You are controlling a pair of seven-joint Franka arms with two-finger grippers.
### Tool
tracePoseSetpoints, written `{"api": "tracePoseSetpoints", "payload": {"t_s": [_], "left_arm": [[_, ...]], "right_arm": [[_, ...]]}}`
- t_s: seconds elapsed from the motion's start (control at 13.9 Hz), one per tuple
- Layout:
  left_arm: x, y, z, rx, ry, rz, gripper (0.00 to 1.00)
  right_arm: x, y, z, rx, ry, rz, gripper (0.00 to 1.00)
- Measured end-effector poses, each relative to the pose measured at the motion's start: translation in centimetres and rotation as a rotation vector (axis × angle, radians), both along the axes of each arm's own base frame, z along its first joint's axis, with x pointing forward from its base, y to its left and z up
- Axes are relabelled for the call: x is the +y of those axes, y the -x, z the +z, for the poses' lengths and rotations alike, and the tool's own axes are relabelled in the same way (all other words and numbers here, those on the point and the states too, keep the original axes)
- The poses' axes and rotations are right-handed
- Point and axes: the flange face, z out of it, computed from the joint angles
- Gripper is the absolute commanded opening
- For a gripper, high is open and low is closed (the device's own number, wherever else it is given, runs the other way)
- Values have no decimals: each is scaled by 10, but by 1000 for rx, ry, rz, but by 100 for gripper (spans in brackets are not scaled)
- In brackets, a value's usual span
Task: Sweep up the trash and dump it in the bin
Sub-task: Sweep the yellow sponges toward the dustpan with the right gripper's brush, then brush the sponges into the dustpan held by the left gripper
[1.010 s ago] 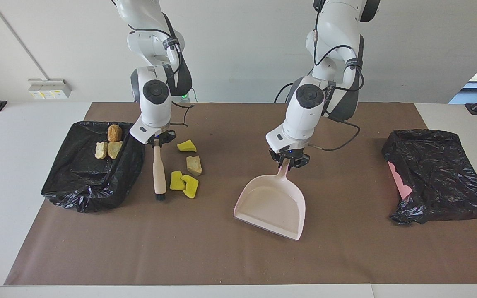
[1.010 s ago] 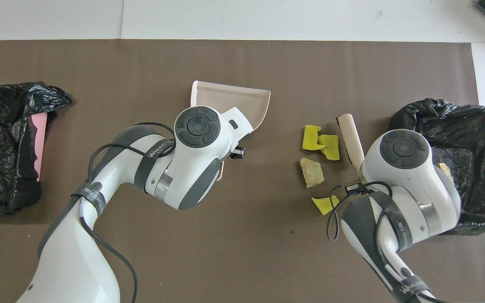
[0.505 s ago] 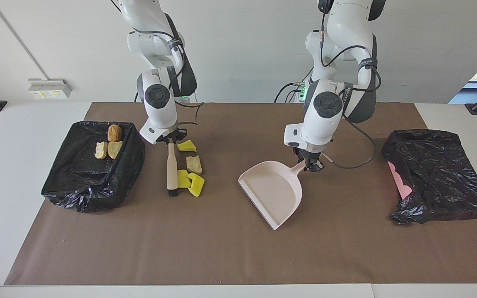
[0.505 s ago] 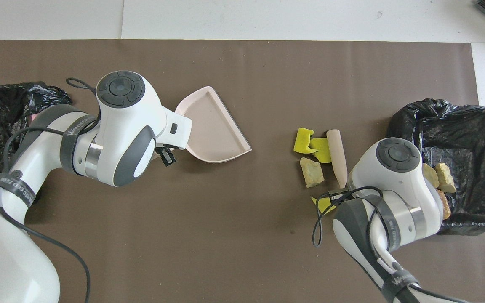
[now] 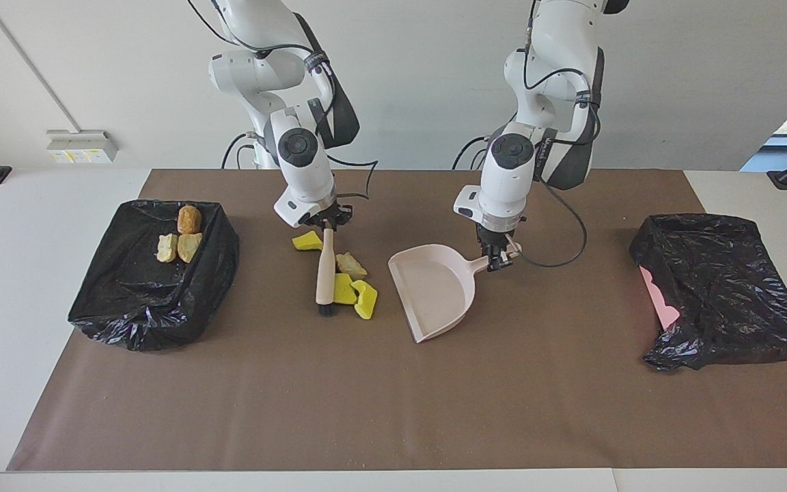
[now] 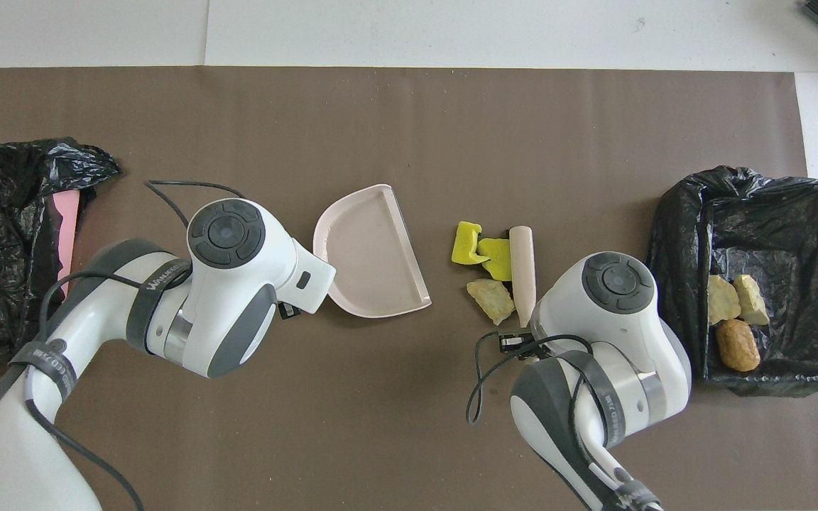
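Right claw [image 5: 326, 223] hidden overhead — one trash [image 5: 307, 240] piece too.

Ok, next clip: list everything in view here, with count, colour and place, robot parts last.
Sponge pieces: three, yellow; two beside the brush head, one near its handle top.
Lump: one, tan, beside the brush handle.
Lumps in bin: three, tan and orange-brown.
Bin: one, black-lined, toward the right arm's end.
Bag: one, black, over something pink, toward the left arm's end.
Brush: one, beige handle, dark bristles, on the mat by the sponge pieces.
Dustpan: one, pale pink, mid-table, mouth toward the trash.
Mat: one, brown, covering the table.
Right end effector: shut on the brush handle.
Left end effector: shut on the dustpan handle.
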Motion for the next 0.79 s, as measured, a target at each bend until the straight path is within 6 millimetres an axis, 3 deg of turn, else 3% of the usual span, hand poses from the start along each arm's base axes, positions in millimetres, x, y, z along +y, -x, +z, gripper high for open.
{"api": "tracePoseSetpoints", "payload": {"t_s": [0.29, 0.5, 0.65, 0.79], "left_arm": [[-18, 19, 2, 22, -17, -40, 0], [-19, 22, 1, 25, -20, -35, 0], [-18, 25, -1, 30, -23, -35, 0], [-18, 27, -2, 33, -25, -37, 0]], "right_arm": [[47, 7, 14, 50, -171, -78, 0], [72, 5, 31, 96, -363, -158, 0], [69, -6, 47, 97, -425, -174, 0], [41, -16, 70, 85, -383, -142, 0]]}}
